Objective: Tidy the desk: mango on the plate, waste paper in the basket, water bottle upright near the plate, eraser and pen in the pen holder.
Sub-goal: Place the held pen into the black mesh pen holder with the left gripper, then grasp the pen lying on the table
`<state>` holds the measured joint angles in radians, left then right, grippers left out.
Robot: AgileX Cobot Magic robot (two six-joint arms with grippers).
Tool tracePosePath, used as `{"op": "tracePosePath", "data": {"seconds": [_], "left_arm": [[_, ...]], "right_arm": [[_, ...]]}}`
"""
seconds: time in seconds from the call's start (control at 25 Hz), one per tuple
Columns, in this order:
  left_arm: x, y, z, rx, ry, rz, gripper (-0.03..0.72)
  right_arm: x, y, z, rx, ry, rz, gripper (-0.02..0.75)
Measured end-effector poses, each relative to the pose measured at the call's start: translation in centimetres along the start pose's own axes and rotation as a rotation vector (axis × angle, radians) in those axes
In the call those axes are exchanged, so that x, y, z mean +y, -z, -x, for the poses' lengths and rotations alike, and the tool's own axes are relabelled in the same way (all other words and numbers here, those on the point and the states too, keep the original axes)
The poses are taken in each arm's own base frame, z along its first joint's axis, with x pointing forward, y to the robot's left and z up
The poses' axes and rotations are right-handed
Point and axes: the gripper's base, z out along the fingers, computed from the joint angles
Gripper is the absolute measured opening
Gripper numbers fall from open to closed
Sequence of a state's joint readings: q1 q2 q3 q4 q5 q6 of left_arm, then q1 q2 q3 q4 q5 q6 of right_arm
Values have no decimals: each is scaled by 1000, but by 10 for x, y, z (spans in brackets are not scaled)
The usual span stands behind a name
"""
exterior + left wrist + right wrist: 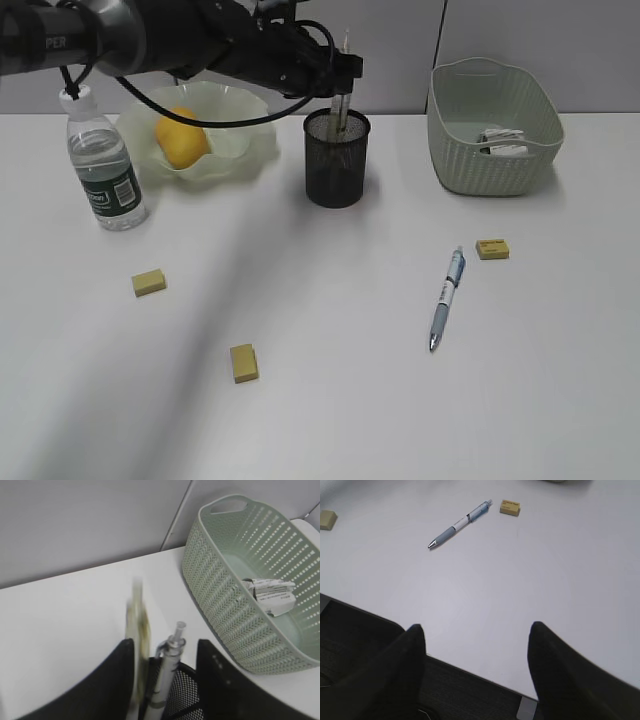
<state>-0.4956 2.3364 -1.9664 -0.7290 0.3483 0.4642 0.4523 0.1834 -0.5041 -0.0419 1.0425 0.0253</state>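
My left gripper (345, 72) hangs open over the black mesh pen holder (337, 160). In the left wrist view a blurred pen (137, 625) streaks between the jaws (166, 643), by the left finger. A pen (169, 666) stands in the holder (187, 695). The mango (180, 137) lies in the pale green plate (245, 150). The water bottle (105, 170) stands upright to its left. Waste paper (500, 141) lies in the basket (490, 170). Another pen (447, 297) and three erasers (149, 282) (244, 363) (492, 248) lie on the desk. My right gripper (476, 626) is open and empty.
The right gripper hovers over the desk's front edge (470, 672) and is out of the exterior view. The right wrist view shows the loose pen (460, 524) and an eraser (510, 507) far ahead. The left arm (150, 40) spans the plate.
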Motion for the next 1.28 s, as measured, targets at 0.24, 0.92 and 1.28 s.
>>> {"op": "tracePosePath", "data": {"seconds": [0.24,0.92,1.28], "left_arm": [[-2,1,-1,20,-2,-12,431],[-45,109,37,344,-314,-98,444],[-33,146,28,609,-220,125,444]], "right_arm": [[0,0,0,0,0,0,510],[0,0,0,0,0,0,510],[0,0,0,0,0,-1,510]]}}
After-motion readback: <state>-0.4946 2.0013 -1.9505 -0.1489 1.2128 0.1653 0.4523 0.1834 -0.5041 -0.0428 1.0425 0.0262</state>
